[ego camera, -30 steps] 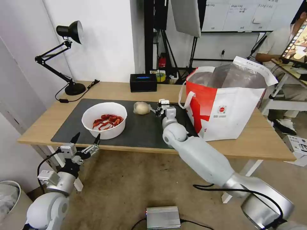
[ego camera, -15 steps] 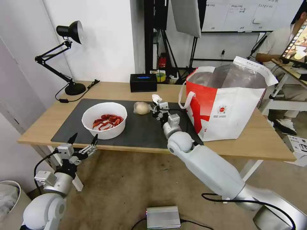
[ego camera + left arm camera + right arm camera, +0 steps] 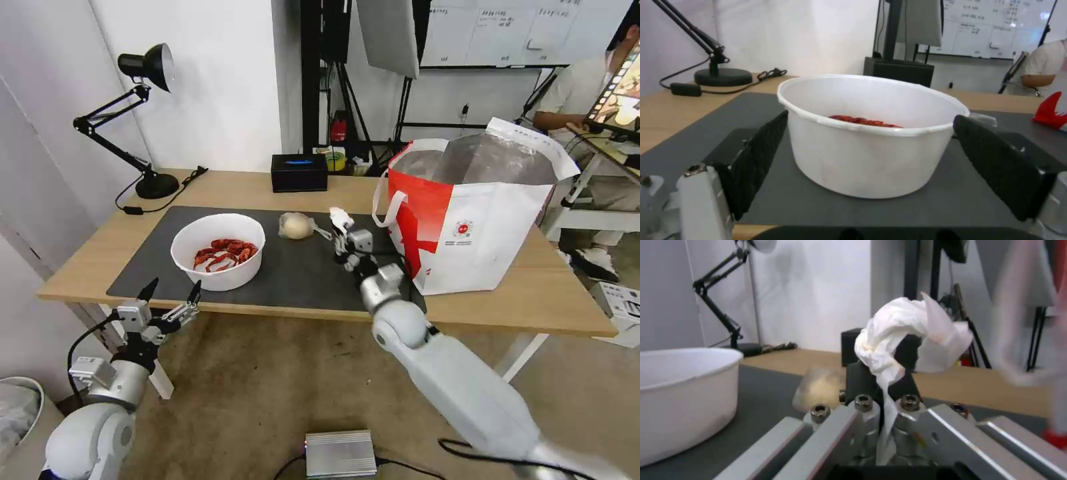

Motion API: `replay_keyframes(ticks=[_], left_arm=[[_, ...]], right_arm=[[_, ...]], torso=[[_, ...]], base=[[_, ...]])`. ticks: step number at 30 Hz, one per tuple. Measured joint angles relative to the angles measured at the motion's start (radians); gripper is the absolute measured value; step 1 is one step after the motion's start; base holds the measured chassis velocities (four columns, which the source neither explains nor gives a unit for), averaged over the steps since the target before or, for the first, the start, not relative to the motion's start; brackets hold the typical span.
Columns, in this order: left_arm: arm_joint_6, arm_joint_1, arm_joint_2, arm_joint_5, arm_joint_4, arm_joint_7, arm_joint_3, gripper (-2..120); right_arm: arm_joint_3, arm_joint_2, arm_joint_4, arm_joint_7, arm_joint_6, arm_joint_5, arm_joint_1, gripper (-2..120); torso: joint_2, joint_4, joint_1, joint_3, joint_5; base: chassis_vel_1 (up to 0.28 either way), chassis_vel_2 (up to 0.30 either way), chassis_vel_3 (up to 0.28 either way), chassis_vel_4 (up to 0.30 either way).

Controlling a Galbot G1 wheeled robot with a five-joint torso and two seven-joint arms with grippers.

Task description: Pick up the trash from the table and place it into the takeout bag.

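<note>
The trash on the table [image 3: 280, 183] now stands at three pieces, taken left to right. The white bowl of red shells [image 3: 218, 251] sits on the left half of the dark grey mat [image 3: 293, 273], close to the table's near edge. Just off that edge the left gripper [image 3: 169, 301] hovers with its fingers spread wide; in its wrist view the two black pads [image 3: 756, 160] frame the bowl on either side without touching it. It has stayed at about the same height over the last second and has not closed in.

Next, the beige lump in clear wrap [image 3: 295, 225] lies at the mat's far edge, untouched.

The crumpled white tissue [image 3: 341, 217] is what has changed. The right gripper [image 3: 348, 230] is clamped on it, and over the last second it has lifted the tissue clear of the mat and swung it rightward, away from the lump and toward the takeout bag [image 3: 477, 213]. So the pick appears done and the carry is under way.

The bag stands open at the right, its red panel and loose strap handle [image 3: 383, 200] facing the gripper. The rim sits well above where the tissue now hangs, so I judge more height is needed before crossing over. The room above the bag's mouth looks free; the strap is the likeliest snag. The black box [image 3: 299, 172] behind is well clear.
</note>
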Motion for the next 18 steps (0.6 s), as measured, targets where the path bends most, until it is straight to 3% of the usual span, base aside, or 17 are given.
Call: replay_keyframes(ticks=[11,18], left_arm=[[-0.014,0.020,-0.010,0.018,-0.014,0.000,0.023,100],[-0.021,0.018,-0.021,0.029,-0.013,0.001,0.045,100]], right_arm=[[0.256,-0.136,0.216,-0.170,0.051,0.056,-0.261,0],[0.376,-0.173,0.302,-0.242,0.084,0.104,-0.383,0]], torso=[[0.000,0.0001,0.000,0.000,0.0001],[0.000,0.0000,0.000,0.000,0.0001]], base=[[0.000,0.000,0.000,0.000],[0.000,0.000,0.000,0.000]])
